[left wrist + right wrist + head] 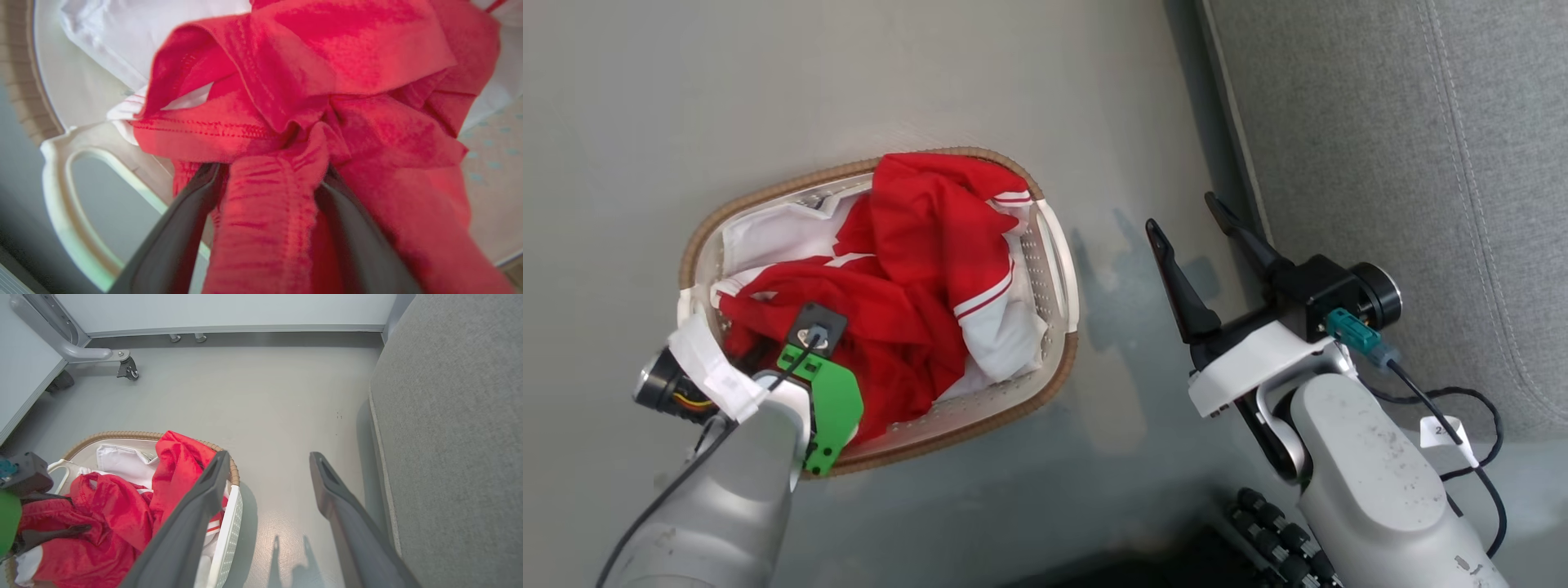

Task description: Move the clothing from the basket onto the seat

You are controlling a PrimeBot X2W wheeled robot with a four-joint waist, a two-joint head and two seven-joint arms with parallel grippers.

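step: grasp judged not yet made, closing the left fingers judged next.
left tool (269, 179): fingers open, a bunched fold of red fabric lying between them; seen clearly in the left wrist view.
right tool (1209, 245): spread wide, nothing held, hanging over the floor (849, 73) between basket and seat (1421, 163).
lift advice: a straight upward pull is advised until the hem is clear of the brown rim, so the basket is not tipped or dragged.
snag risk: fabric lies close to the white handle loop (69, 179) at the basket's near-left end; catching there is judged possible.
tangle risk: the red pieces look twisted together; more than one garment may be lifted at once, and a trailing part could be dropped on the floor.
transfer: the load should be carried high across the floor gap and lowered well inside the seat edge, not on its rounded border.
clothing (907, 269): bright red, soft, heavily creased; white panel and red-and-white striped cuff toward the basket's right side.
clothing location: all of it inside the basket, heaped; one red fold draped over the far rim.
more clothing: plain white cloth exposed at the far-left of the basket; also to be taken.
seat: grey upholstery, stitched seam visible, nothing yet placed on it.
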